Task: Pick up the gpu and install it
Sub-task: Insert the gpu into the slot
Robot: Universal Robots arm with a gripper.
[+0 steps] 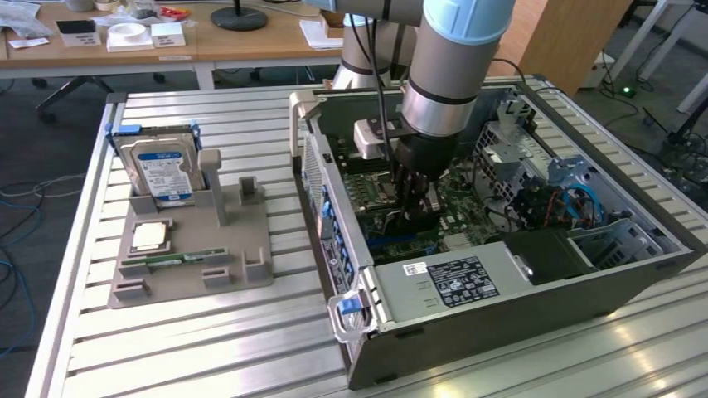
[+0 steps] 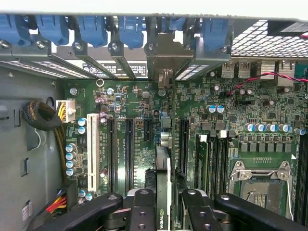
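My gripper (image 1: 414,209) reaches down into the open computer case (image 1: 332,191), over the green motherboard (image 1: 382,186). In the wrist view the gpu (image 2: 162,166) stands on edge between the two black fingers (image 2: 143,211), which sit against its sides. Its lower edge lies along an expansion slot, between the black slots (image 2: 129,154) and the RAM slots (image 2: 211,159). The gpu's silvery end bracket (image 2: 166,55) stands at the case's rear opening, under the blue latches (image 2: 130,29). In the exterior view the gripper hides most of the card.
A grey parts fixture (image 1: 249,278) lies on the slatted table (image 1: 199,348) at the exterior view's left. It holds an upright hard drive (image 1: 164,170), a CPU (image 1: 149,236) and a RAM stick (image 1: 166,261). The case walls, power supply (image 1: 465,278) and cables (image 2: 41,115) stand clear of the gripper.
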